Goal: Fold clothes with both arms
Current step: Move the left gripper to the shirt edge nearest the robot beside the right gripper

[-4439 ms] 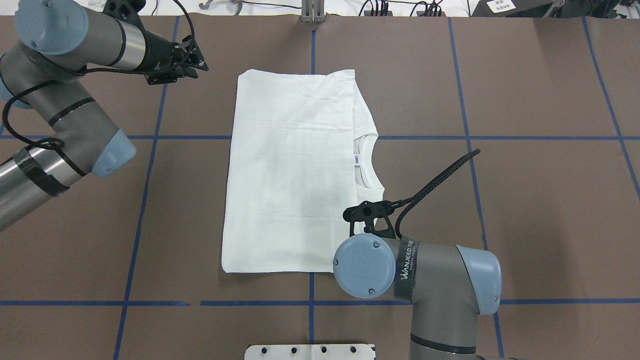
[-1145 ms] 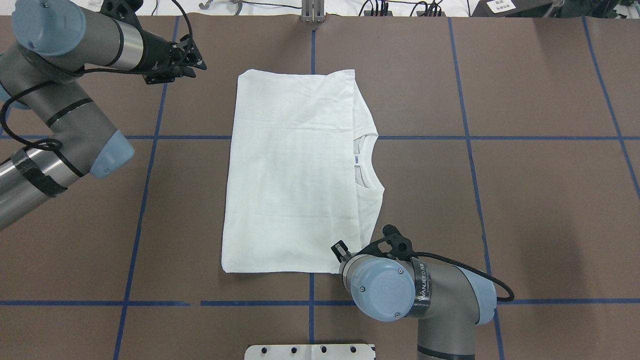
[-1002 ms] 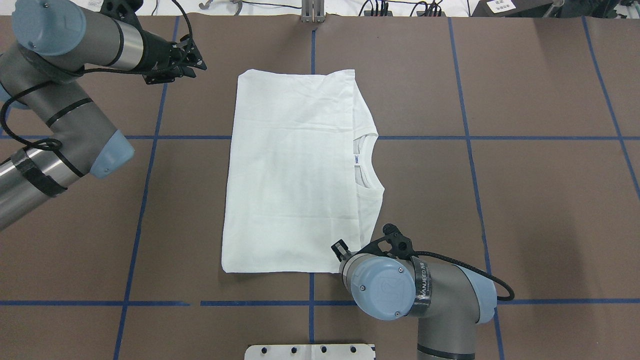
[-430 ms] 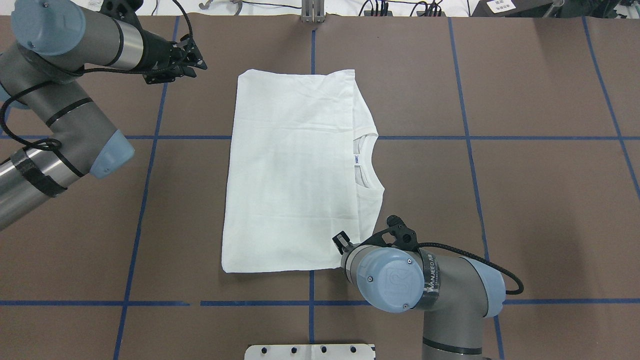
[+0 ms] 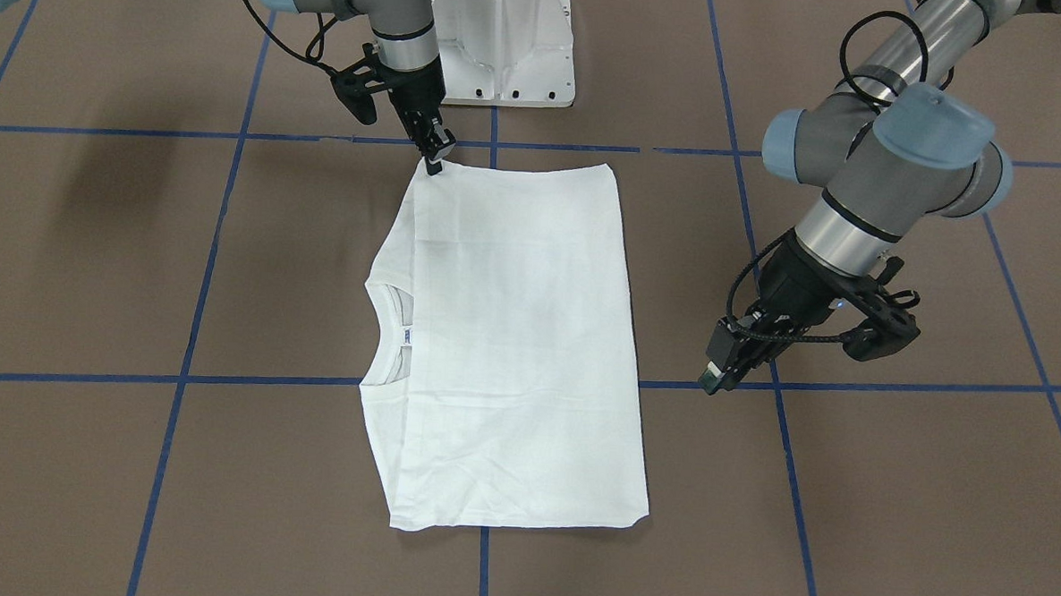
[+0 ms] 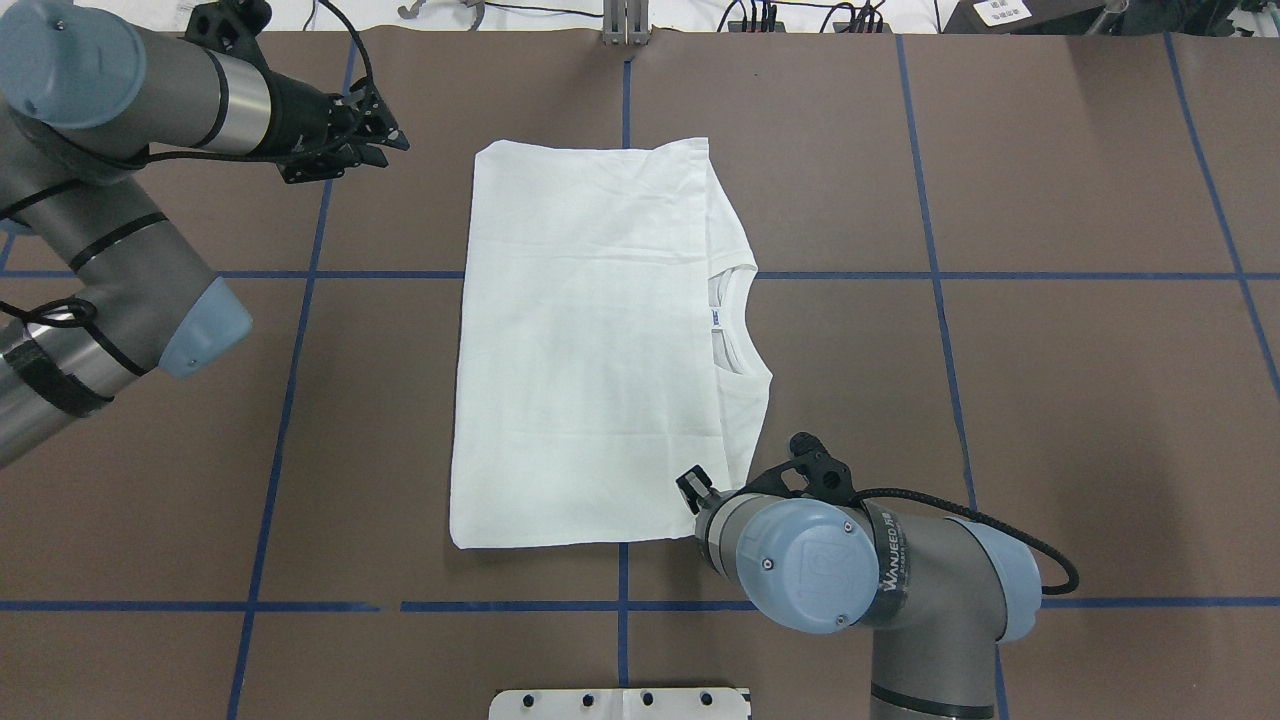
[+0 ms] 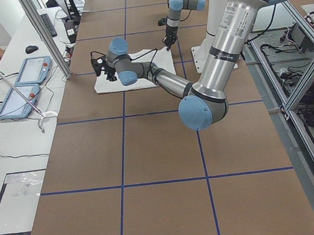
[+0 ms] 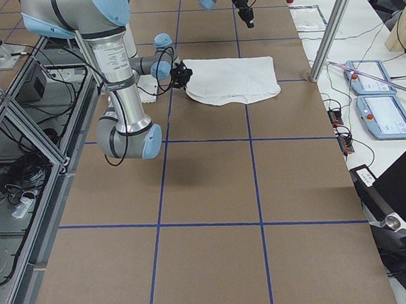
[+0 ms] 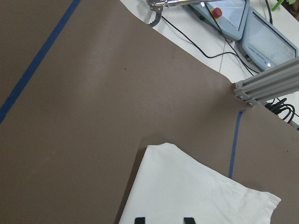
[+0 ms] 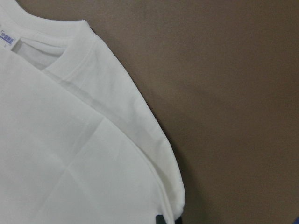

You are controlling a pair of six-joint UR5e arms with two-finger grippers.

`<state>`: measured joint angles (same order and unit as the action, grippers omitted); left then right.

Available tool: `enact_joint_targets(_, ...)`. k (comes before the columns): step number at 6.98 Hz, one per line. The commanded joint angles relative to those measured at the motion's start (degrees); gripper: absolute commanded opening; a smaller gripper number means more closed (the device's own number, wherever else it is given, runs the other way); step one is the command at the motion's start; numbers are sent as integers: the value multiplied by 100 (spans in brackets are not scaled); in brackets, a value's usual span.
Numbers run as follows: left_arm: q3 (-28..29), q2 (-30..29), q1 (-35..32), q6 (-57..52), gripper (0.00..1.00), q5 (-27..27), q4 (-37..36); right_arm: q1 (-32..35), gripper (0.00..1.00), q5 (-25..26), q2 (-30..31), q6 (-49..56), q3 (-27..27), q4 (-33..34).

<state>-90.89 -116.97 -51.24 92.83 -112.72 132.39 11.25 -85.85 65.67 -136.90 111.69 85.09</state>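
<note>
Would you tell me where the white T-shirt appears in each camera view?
Front-facing: T-shirt centre.
Overhead: T-shirt centre.
Exterior left: T-shirt upper left-centre.
Exterior right: T-shirt upper centre.
Left wrist: T-shirt bottom centre.
Right wrist: T-shirt left half.
Shared landmark: neck label.

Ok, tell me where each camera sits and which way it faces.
Front-facing: across the table, facing the robot, steeply down on the T-shirt; left arm, right arm, white base.
Overhead: behind the robot, looking forward and down; both arms.
Exterior left: table's left end, looking along it; left arm near.
Exterior right: table's right end, looking along it; right arm near.
Left wrist: down at a T-shirt corner; left fingertips.
Right wrist: down at the collar; right fingertip.
Shared: front-facing and overhead both show the whole T-shirt, mirrored.
</note>
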Motion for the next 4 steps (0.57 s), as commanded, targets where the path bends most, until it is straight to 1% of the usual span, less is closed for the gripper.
enact_joint_targets(1,-1039,706,654,934,40,83,7,-105,0,7,209,-12,212,25)
enact_joint_targets(2,-1506,1137,1120,1322,42,153,15,-106,0,-2,218,-3,222,25)
enact_joint_targets(3,-1754,1280,1716,1622,43,711,-185,-106,0,-2,323,-3,404,25)
enact_joint_targets(4,-1957,1325,2175,1790,44,1055,-700,-114,0,-2,411,-12,476,25)
